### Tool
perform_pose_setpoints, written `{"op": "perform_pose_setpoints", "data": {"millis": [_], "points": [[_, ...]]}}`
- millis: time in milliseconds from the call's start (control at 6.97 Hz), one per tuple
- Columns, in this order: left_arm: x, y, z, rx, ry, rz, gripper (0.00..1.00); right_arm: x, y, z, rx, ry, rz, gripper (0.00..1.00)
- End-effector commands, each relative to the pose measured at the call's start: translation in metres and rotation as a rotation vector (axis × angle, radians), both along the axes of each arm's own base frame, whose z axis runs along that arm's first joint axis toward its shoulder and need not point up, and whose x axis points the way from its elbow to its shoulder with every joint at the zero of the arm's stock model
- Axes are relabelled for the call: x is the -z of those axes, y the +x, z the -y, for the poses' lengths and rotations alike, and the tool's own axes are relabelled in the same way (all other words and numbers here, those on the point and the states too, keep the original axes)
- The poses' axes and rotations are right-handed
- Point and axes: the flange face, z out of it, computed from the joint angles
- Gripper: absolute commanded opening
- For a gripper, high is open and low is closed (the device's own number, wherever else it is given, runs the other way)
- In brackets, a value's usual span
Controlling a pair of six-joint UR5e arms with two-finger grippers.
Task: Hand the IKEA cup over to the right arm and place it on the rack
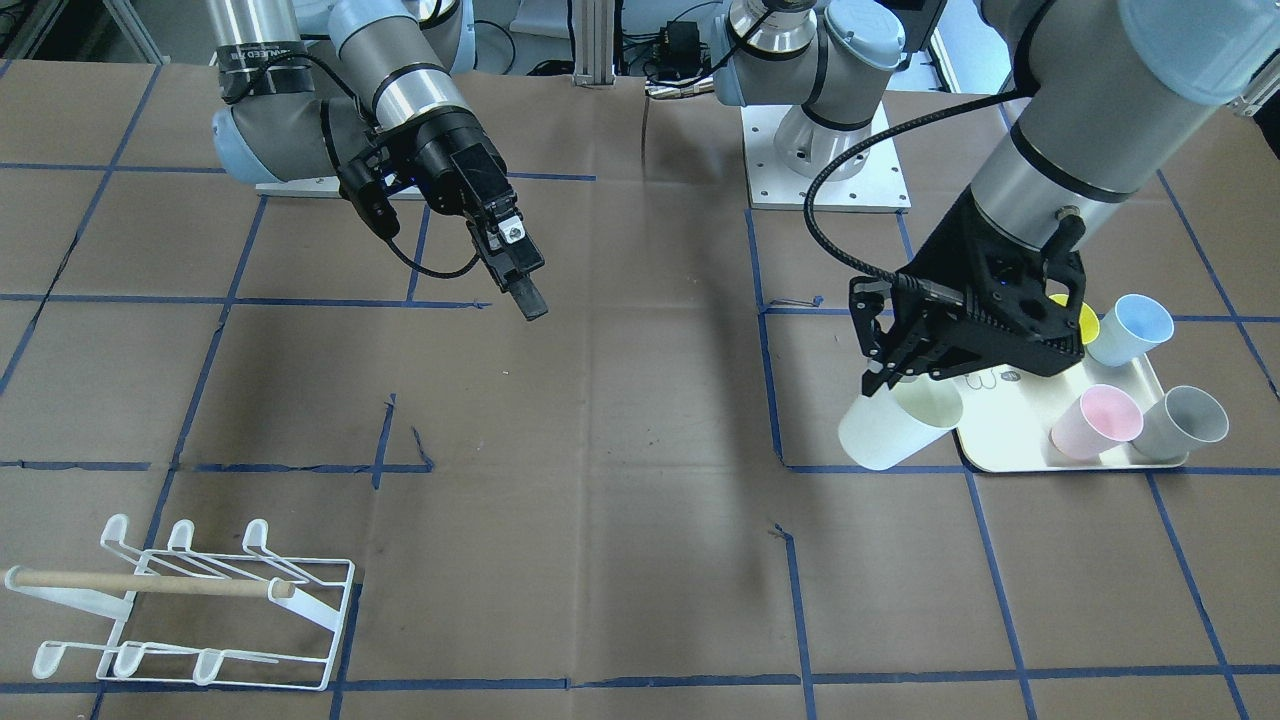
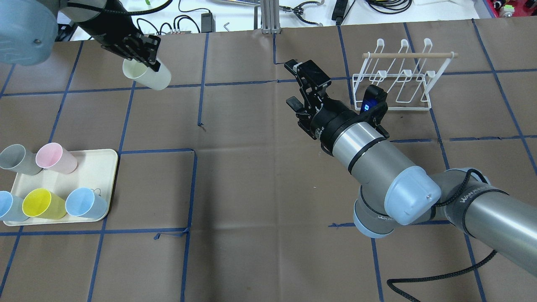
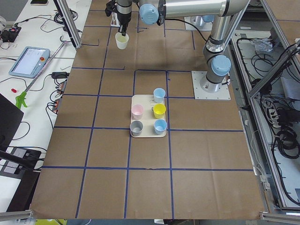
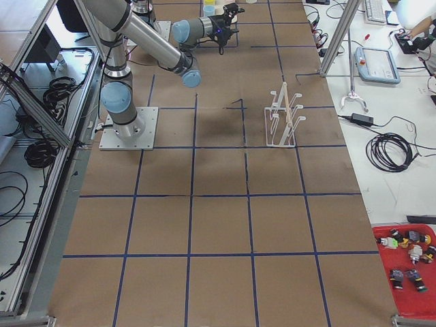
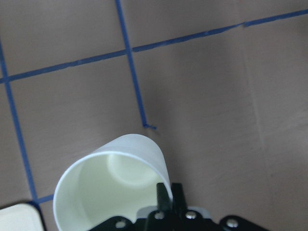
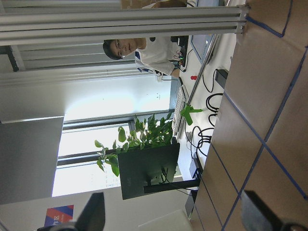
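Note:
My left gripper (image 2: pixel 143 62) is shut on the rim of a cream IKEA cup (image 2: pixel 151 76) and holds it tilted above the table at the far left. The left wrist view shows the fingers (image 5: pixel 163 196) pinching the cup's wall (image 5: pixel 130 151), one inside and one outside. It also shows in the front view (image 1: pixel 893 428) beside the tray. My right gripper (image 2: pixel 290 83) is open and empty, held in the air near the table's middle and pointing towards the left arm. The white wire rack (image 2: pixel 398 82) with its wooden dowel stands just right of it, with no cup on it.
A cream tray (image 2: pixel 102 167) at the near left holds grey (image 2: pixel 19 159), pink (image 2: pixel 56 158), yellow (image 2: pixel 42 204) and two blue cups (image 2: pixel 86 203). A black cable trails from the right arm. A person sits beyond the table in the right wrist view (image 6: pixel 144 50).

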Motion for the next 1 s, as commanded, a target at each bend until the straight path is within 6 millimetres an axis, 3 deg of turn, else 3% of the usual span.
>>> {"op": "perform_pose_setpoints", "data": {"millis": [0, 430, 861], "points": [[-0.002, -0.032, -0.011, 0.131, -0.212, -0.231, 0.00, 0.002, -0.001, -0.001, 0.005, 0.006, -0.006, 1.00], [0.044, -0.049, -0.052, 0.249, -0.517, -0.413, 0.00, 0.006, -0.001, -0.001, 0.009, 0.024, 0.002, 1.00], [0.106, -0.063, -0.116, 0.365, -0.735, -0.517, 0.00, 0.007, -0.001, -0.001, 0.031, 0.090, 0.103, 1.00]]}}
